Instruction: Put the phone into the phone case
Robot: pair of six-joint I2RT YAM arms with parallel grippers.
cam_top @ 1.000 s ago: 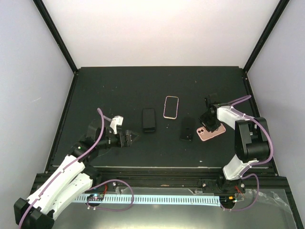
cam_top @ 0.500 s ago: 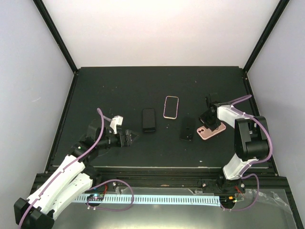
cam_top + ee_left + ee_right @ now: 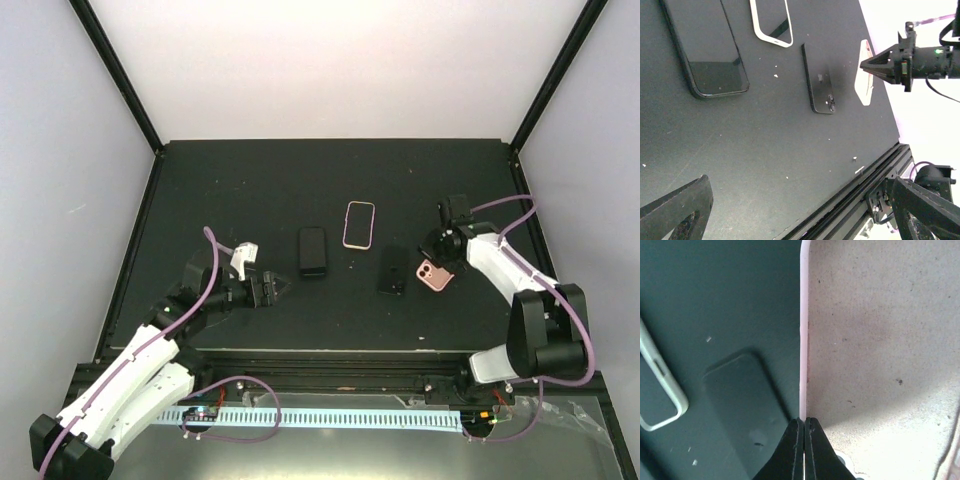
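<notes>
Right arm (image 3: 500, 262), swung outward since earlier, has its jaws clamped on the rim of the pink phone case (image 3: 433, 274), which is tipped on edge. Left arm (image 3: 140, 365): jaws apart, well left of that case. Black phone (image 3: 313, 250): flat, left of the case, long axis front-to-back, nearer the left arm; dark slab (image 3: 392, 270) beside the case also a phone.

worktop (image 3: 250, 190): matt black | phone case (image 3: 433, 275): pink | bumper frame (image 3: 359, 224): white | left phone (image 3: 313, 251): black | right phone (image 3: 393, 270): black | arm shells (image 3: 130, 375): white

Looks like a robot lab cell: black table (image 3: 260, 185) boxed in by plain white walls (image 3: 340, 70) (metal rail (image 3: 330, 362) up front).
</notes>
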